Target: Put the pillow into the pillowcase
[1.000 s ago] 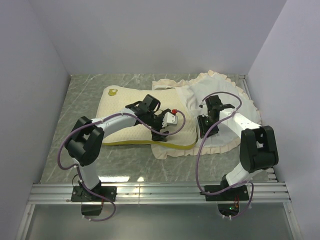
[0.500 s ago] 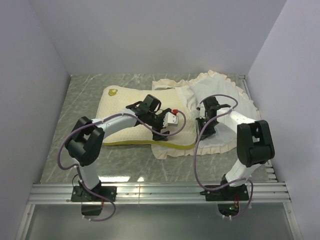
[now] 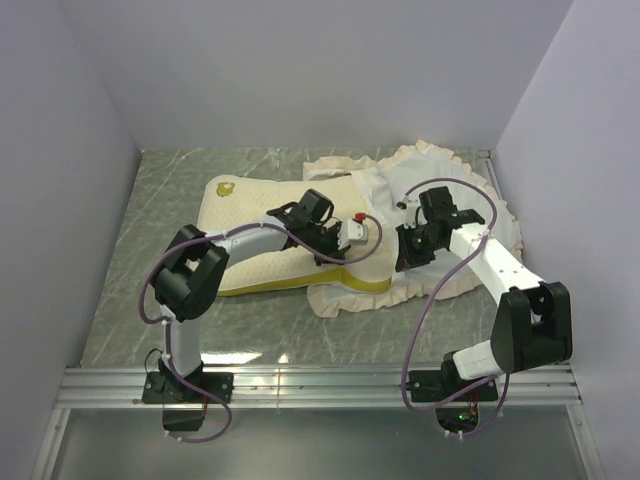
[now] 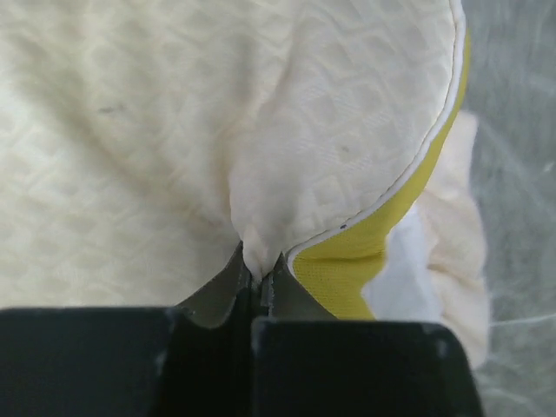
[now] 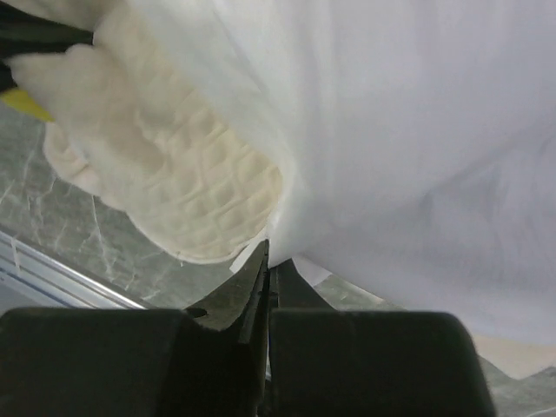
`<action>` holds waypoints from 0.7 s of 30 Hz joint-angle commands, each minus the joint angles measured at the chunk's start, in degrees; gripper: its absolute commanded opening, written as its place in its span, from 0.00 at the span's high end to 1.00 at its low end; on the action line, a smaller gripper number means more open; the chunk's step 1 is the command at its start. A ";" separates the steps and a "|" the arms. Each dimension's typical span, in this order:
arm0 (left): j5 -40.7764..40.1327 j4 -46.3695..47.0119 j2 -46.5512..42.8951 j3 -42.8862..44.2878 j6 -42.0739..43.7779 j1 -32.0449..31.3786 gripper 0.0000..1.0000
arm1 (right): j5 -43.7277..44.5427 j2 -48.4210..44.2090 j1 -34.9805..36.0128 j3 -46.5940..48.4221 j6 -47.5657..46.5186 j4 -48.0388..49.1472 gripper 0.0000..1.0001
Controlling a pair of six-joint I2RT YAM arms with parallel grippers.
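The grey-green marbled counter [image 3: 160,200] carries everything. On its right rear part lies the pillowcase [image 3: 470,195], white face up and rumpled, its cream ruffled trim [image 3: 345,300] running round the edge. The pillow [image 3: 250,215] lies across the middle, its left end bare on the counter and its right end resting over the near-left part of the pillowcase, with trim showing beneath it. How far it sits inside the opening I cannot tell.

The yellow edge band [image 3: 270,286] runs along the pillow's near side. A small round yellow mark [image 3: 227,186] sits at its far left corner.

The left gripper [image 3: 335,245] reaches over the pillow's right half. From its wrist view, the jaws are pressed together on a puckered fold of the dimpled pillow [image 4: 130,130], just beside the edge band [image 4: 365,261].

The right gripper [image 3: 408,250] is at the pillowcase's left side. Its wrist view shows the jaws pinching the white cloth of the pillowcase [image 5: 391,130], lifted off the counter, with the dimpled pillow end alongside.
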 commanded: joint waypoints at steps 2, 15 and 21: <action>4.12 2.84 -0.50 4.85 -11.87 2.85 1.00 | -3.94 -2.89 -0.17 -0.67 -3.97 -3.49 1.00; -8.27 10.21 1.34 11.89 -29.10 -0.40 1.00 | -17.56 -7.20 0.09 4.60 -5.56 -6.13 1.00; -6.16 15.67 4.50 12.41 -40.57 -0.67 1.00 | -23.09 -3.70 0.79 7.59 -3.27 -5.69 1.00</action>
